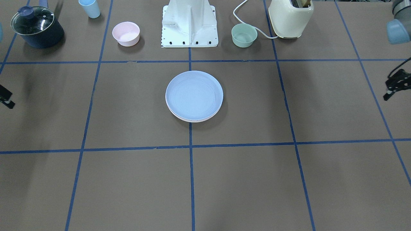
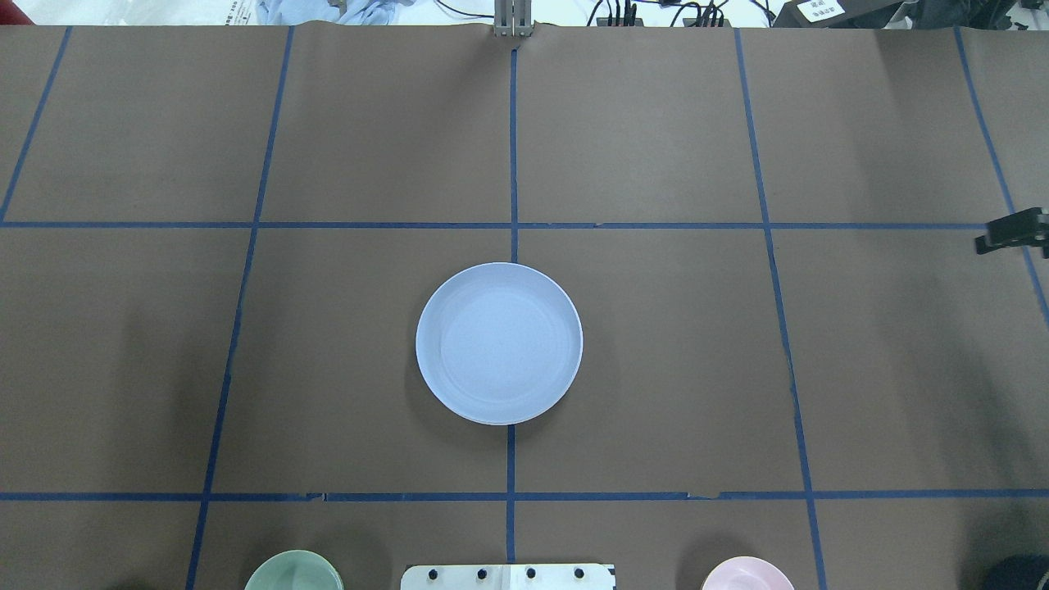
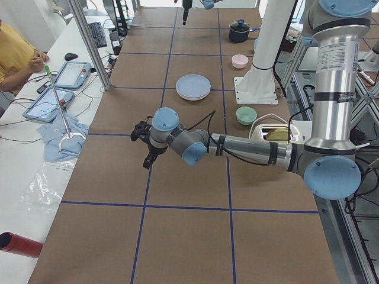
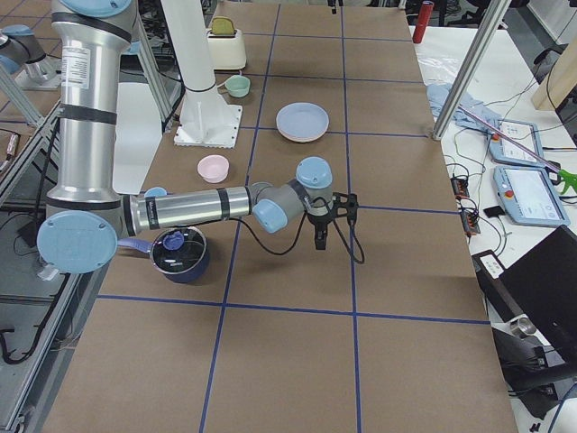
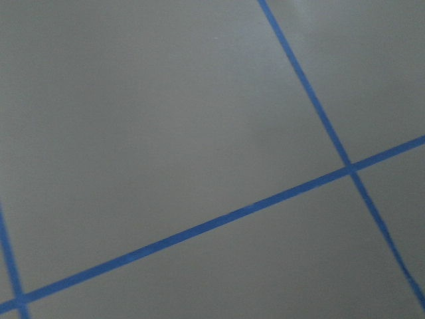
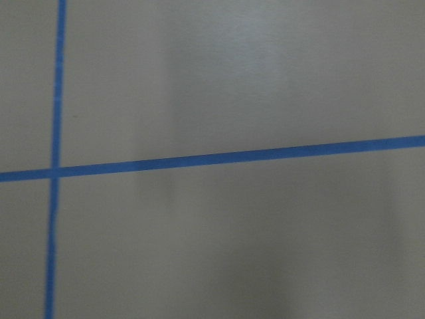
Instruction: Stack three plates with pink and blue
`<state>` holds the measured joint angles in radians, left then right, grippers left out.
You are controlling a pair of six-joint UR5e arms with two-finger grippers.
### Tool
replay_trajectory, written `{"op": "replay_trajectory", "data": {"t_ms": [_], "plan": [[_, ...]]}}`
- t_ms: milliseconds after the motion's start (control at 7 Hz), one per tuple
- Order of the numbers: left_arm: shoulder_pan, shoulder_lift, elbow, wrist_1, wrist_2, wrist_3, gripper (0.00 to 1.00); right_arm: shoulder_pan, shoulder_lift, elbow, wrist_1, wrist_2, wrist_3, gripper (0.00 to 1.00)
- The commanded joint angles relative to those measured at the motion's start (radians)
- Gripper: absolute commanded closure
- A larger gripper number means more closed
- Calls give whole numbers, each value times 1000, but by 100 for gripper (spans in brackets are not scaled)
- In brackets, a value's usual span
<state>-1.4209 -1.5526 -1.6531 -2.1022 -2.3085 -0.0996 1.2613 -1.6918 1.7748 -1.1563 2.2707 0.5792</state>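
The three plates lie in one stack at the table's middle. The blue plate (image 1: pixel 194 94) is on top, also seen in the overhead view (image 2: pixel 498 342). Thin rims of the pink plate (image 1: pixel 192 119) and the cream-white plate (image 1: pixel 194 121) show under its near edge. My left gripper (image 1: pixel 387 95) hangs far out past the table's left side, empty, its fingers spread wide. My right gripper (image 2: pixel 981 244) is at the far right edge, cropped, nothing in it. Both wrist views show only bare table and blue tape.
Along the robot's side stand a lidded dark pot (image 1: pixel 37 27), a light-blue cup (image 1: pixel 90 8), a small pink bowl (image 1: pixel 126 33), the white robot base (image 1: pixel 189 25), a mint-green bowl (image 1: pixel 244 35) and a cream toaster (image 1: pixel 290 17).
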Motion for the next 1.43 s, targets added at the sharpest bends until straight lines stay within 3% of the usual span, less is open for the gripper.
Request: {"op": "replay_trajectory", "data": {"t_ms": [0,143,857,1286], "plan": [[-130,-33,69,112,-3,219,1,176,48,-5,-312,26,-429,0],[-132,-72,73,181,-2,215,1,176,102,-3,-412,26,-450,0],[-130,-46,84,199,-6,221,1,176,83,-18,-411,111,-444,0],[-128,-43,67,170,-8,216,1,170,81,-24,-411,79,-437,0]]}}
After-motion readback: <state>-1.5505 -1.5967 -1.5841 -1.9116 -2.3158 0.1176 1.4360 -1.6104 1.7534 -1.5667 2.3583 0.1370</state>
